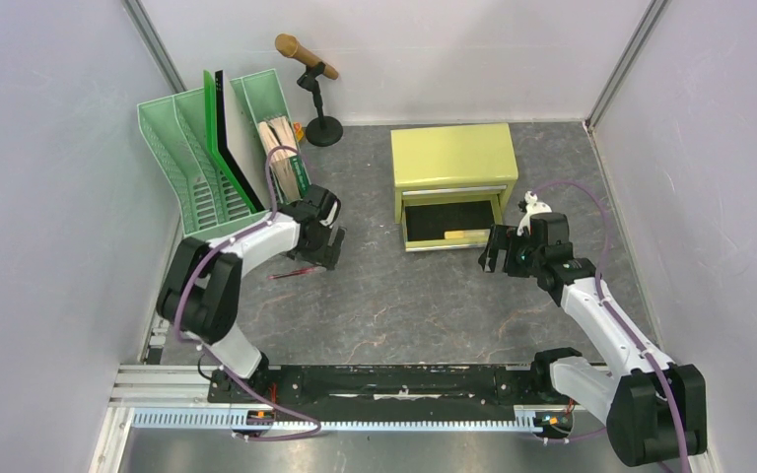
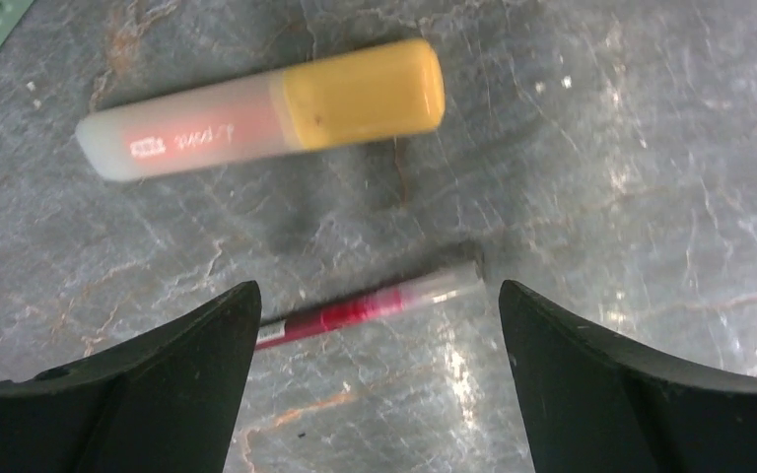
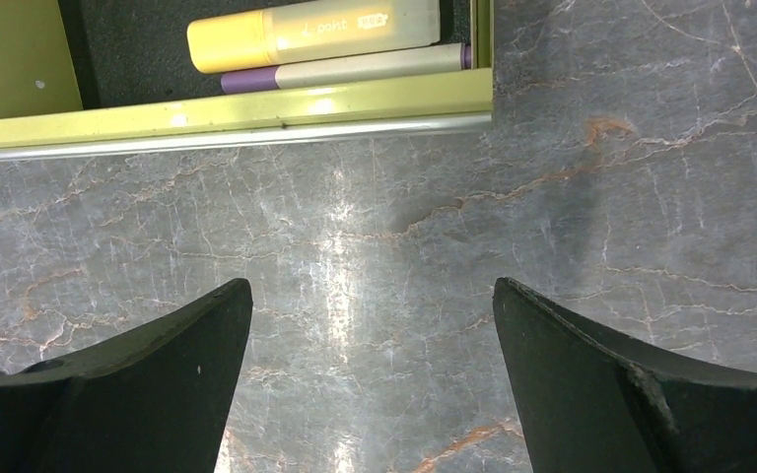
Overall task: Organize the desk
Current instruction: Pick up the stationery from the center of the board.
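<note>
Drawer (image 3: pixel 227 110) open, highlighter (image 3: pixel 315 32) and pen (image 3: pixel 355 71) inside, left end effector (image 2: pixel 379 291) wide, right end effector (image 3: pixel 372 286) wide

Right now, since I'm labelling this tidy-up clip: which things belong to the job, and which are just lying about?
Job: desk, red pen, orange-capped highlighter, open drawer.
Lying about, probably: microphone, green file racks.

Overhead rear view, wrist views close over desk (image 1: pixel 404 305)
</note>
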### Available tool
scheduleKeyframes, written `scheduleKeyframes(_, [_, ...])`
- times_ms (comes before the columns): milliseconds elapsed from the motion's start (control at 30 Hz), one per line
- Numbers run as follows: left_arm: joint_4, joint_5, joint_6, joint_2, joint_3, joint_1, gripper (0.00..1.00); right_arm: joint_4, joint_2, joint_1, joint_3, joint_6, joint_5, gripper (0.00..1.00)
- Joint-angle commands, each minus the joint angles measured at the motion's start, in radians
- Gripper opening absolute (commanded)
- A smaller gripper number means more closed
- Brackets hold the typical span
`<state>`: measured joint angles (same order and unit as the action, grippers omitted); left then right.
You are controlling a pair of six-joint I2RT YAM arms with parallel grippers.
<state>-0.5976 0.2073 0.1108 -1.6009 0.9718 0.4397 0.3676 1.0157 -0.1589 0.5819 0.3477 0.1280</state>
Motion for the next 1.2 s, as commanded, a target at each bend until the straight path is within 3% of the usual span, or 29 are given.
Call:
scheduleKeyframes(0, [-0.009,-0.077,-0.023,-0.091,0.079,-0.019,0.94,-0.04,0.001,0.005,0.016,0.007,-0.012,0.98])
scheduleKeyframes(200, [-0.042,-0.058,0.013,-0.164,0.095,-0.019,0.77,-0.026,0.019,0.01,0.039,-0.007,-0.023,0.98])
scheduleKeyframes(300, [-0.038,-0.072,0.028,-0.168,0.088,-0.018,0.66,-0.027,0.026,0.014,0.031,-0.008,-0.02,0.98])
scheduleKeyframes(367, [-0.037,-0.078,0.033,-0.163,0.084,-0.019,0.53,-0.028,0.029,0.014,0.026,-0.004,-0.016,0.98])
scheduleKeyframes(467, [-0.036,-0.083,0.036,-0.153,0.077,-0.019,0.46,-0.027,0.027,0.015,0.023,-0.005,-0.014,0.98])
scheduleKeyframes(567, [-0.027,-0.084,0.036,-0.13,0.074,-0.019,0.47,-0.031,0.025,0.016,0.025,-0.006,-0.013,0.98])
scheduleKeyframes(700, [-0.013,-0.077,0.029,-0.075,0.074,-0.019,0.64,-0.028,0.029,0.017,0.035,-0.009,-0.01,0.98])
scheduleKeyframes(900, [-0.05,-0.07,-0.045,-0.006,0.075,-0.019,0.72,-0.024,0.02,0.018,0.031,-0.009,-0.006,0.98])
scheduleKeyframes(1167, [-0.111,-0.043,-0.079,-0.084,0.075,-0.028,0.67,-0.033,0.016,0.018,0.015,0.001,0.019,0.98])
